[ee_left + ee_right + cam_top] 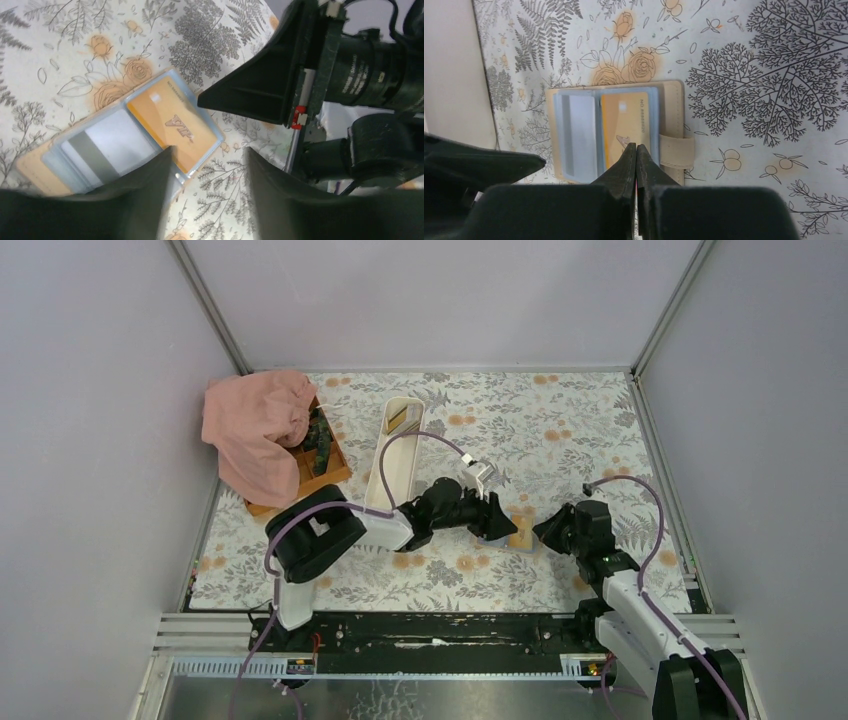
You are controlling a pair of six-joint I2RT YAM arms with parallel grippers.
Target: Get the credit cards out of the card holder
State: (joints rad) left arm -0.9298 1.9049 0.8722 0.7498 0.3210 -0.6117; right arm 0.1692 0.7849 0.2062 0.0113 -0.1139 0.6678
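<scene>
1. Quick headcount: two arms, so one left end effector (503,523) and one right end effector (546,531). Also one card holder (521,537), two credit cards (614,125) showing inside it, one white tray (395,455), one wooden box (328,458) and one pink cloth (255,430) draped over part of that box.
2. Finding the card holder lying open and flat on the floral tabletop (560,430), front and middle, right between the two end effectors and well apart from the tray and box.
3. Looks-wise: tan cover outside, light blue see-through sleeves inside, and a tan strap tab (676,152) poking off one long side.
4. Side by side in the sleeves: one orange card (626,117) and one pale card (580,135) with a grey stripe along it.
5. Can read "VIP" in slanted letters on the orange card. Can also make out "NO" plus a row of digits along its edge, too small to be sure of.
6. Left end effector: parted a bit over halfway, gap hanging over the holder's edge by the orange card. Can't tell about contact.
7. Right end effector: pinched fully together, tips at the orange card's near edge. Can't tell whether touching.
</scene>
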